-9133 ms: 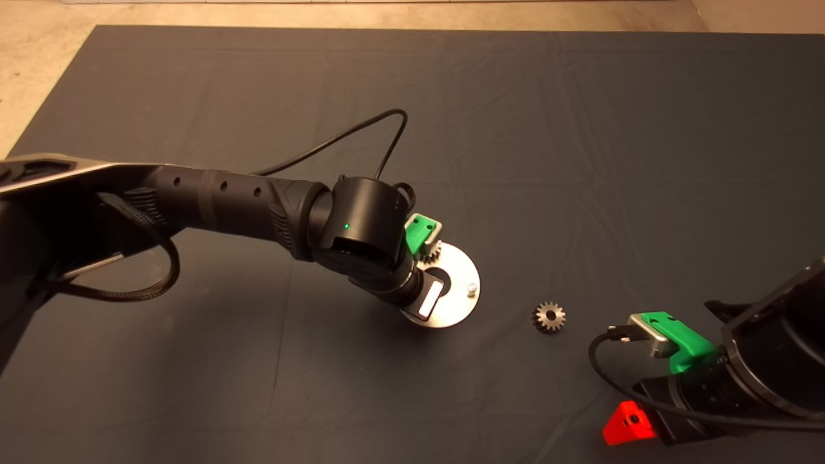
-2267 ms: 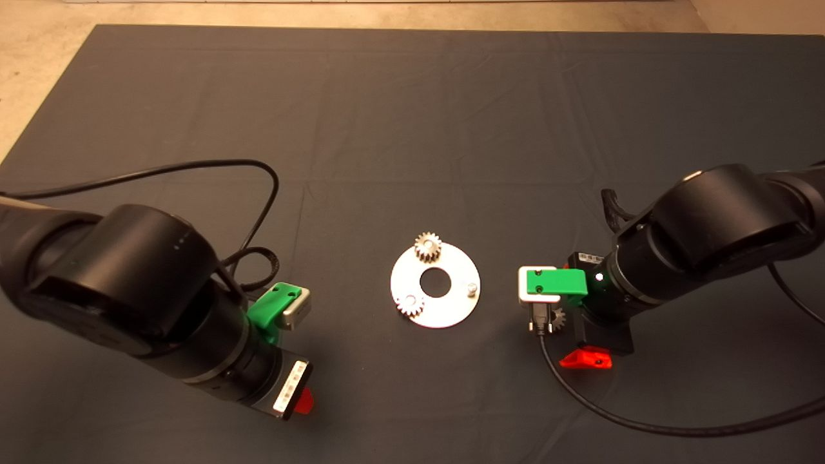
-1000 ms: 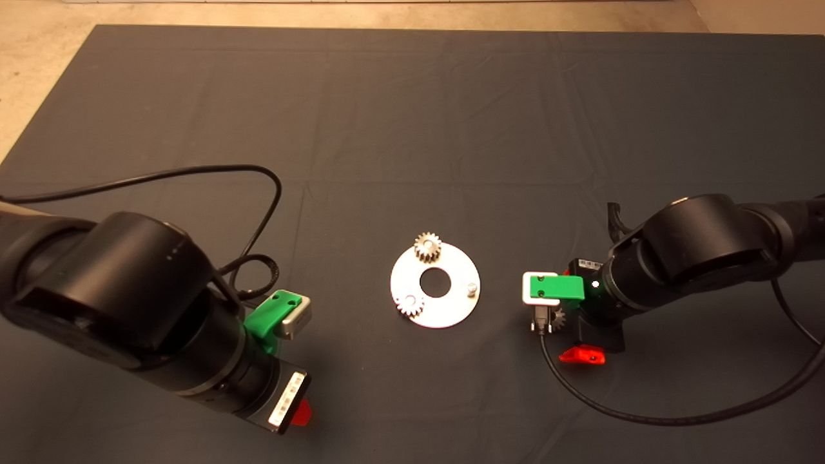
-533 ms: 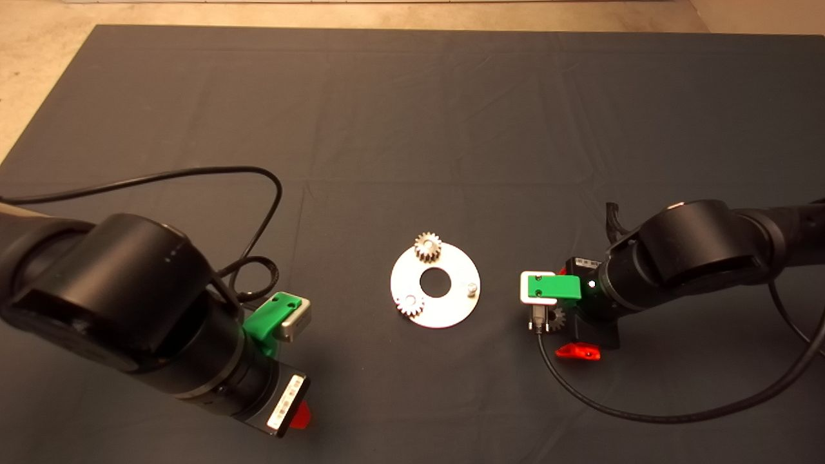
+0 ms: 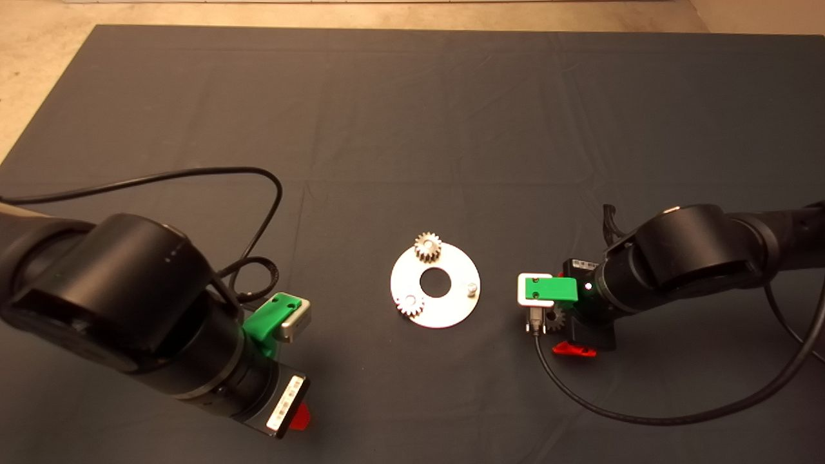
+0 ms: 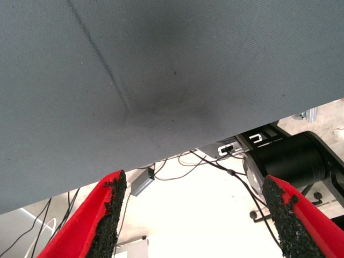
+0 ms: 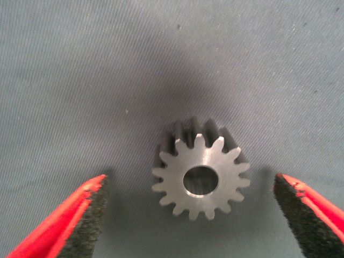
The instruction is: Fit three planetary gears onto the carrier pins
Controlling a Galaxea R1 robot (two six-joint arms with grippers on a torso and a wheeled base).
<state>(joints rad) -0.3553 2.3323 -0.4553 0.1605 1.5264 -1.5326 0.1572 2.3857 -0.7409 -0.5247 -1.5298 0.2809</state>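
Observation:
The round shiny plate lies mid-mat with the carrier pins on it. Two planetary gears sit on pins, and one pin stands bare. A third gear lies flat on the mat to the right of the plate, partly covered by the right arm. My right gripper hangs open just above it, one pad on each side, neither touching the gear. My left gripper is open and holds nothing at the lower left.
A black cable loops on the mat below the right arm, and another cable arcs behind the left arm. In the left wrist view the mat's edge and the floor beyond show, with cables and a black base.
The right gripper has sunk a little closer to the loose gear, its fingers still apart. The left arm, which was over the plate 9 s ago, has been back at the lower left and still since 1 s ago.

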